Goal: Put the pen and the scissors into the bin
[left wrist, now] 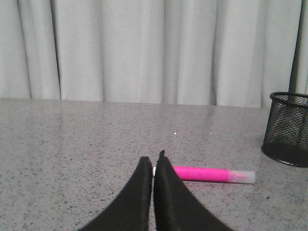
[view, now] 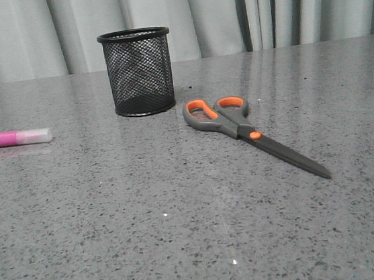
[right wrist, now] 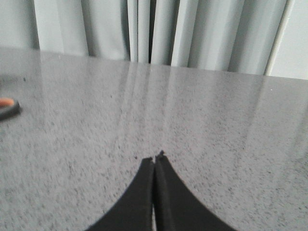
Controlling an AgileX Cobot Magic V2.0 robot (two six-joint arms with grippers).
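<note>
We count 1 bin (view: 137, 72), 1 pen (view: 10, 138) and 1 pair of scissors (view: 248, 133) on the grey speckled table (view: 184, 235). The bin stands upright toward the back, near the pale curtain (view: 226, 10). The scissors lie flat just beside it on the right, blades shut, tips pointing toward us and to the right. The pen lies flat well to the left of the bin, its cap end facing the bin. Our left gripper (left wrist: 153, 161) has its 2 fingers pressed together and holds nothing, the pen lying just beyond its tips. Our right gripper (right wrist: 155, 159) is likewise closed and empty above bare table.
</note>
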